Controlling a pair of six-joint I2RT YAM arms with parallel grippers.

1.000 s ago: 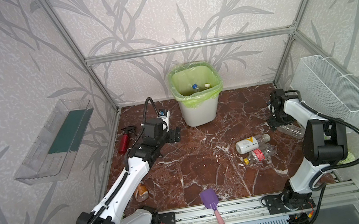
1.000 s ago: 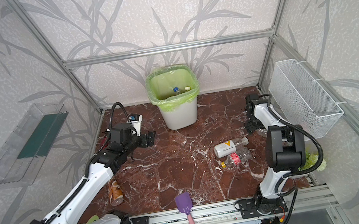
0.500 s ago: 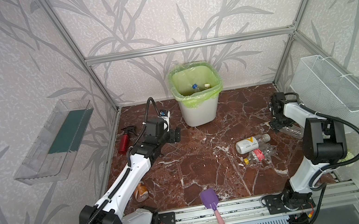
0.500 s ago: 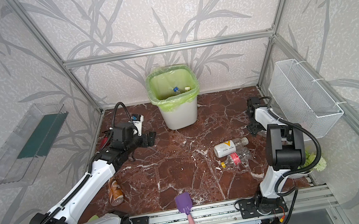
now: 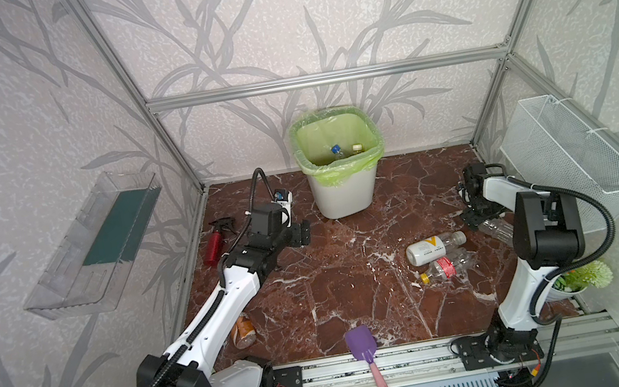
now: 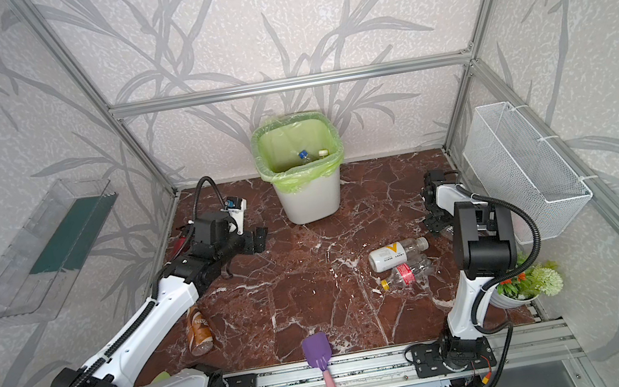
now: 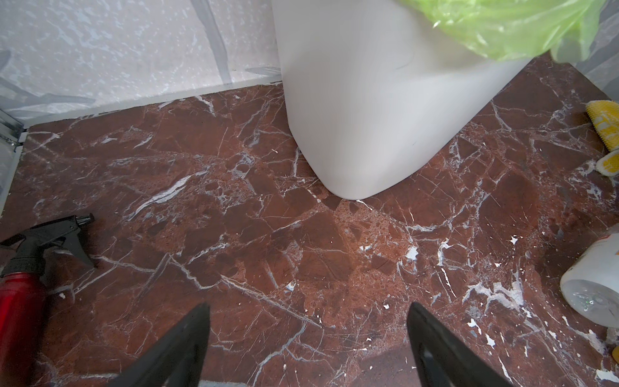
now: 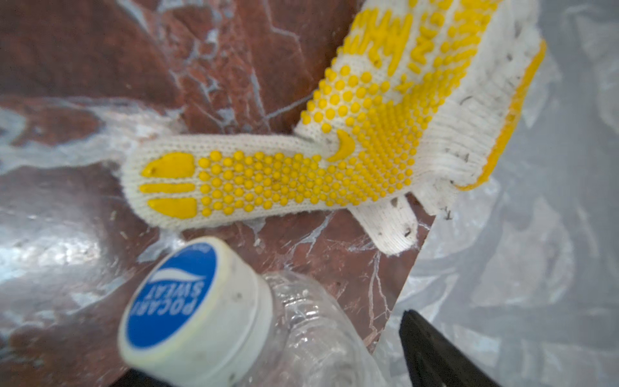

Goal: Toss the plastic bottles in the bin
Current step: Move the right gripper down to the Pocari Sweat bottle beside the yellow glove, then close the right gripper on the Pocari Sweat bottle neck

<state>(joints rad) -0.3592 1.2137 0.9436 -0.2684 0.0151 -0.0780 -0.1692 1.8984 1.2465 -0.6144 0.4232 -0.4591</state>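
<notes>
Bottles (image 6: pixel 393 255) lie scattered on the tabletop (image 5: pixel 336 295) in both top views. A white-label bottle (image 5: pixel 430 248) lies just beside a red-label bottle (image 5: pixel 448 267), right of the middle. A clear bottle (image 5: pixel 496 227) lies at the right gripper (image 5: pixel 475 215), and a brown bottle (image 5: pixel 243 331) lies partly under the left arm. The bin (image 5: pixel 344 197) stands at the back wall, with two capped bottles (image 5: pixel 336 149) inside it. The left gripper (image 5: pixel 301 234) is left of the bin, near a spray bottle (image 5: pixel 214 243).

In the left wrist view the jaws are spread wide over bare tabletop with nothing between them. The bin (image 7: pixel 368 100) is ahead of them.

In the right wrist view the clear bottle (image 8: pixel 301 335), with a blue-and-white cap, lies between the released jaws. The one jaw that shows stands apart from it. A glove (image 8: pixel 301 167) lies just beyond.
</notes>
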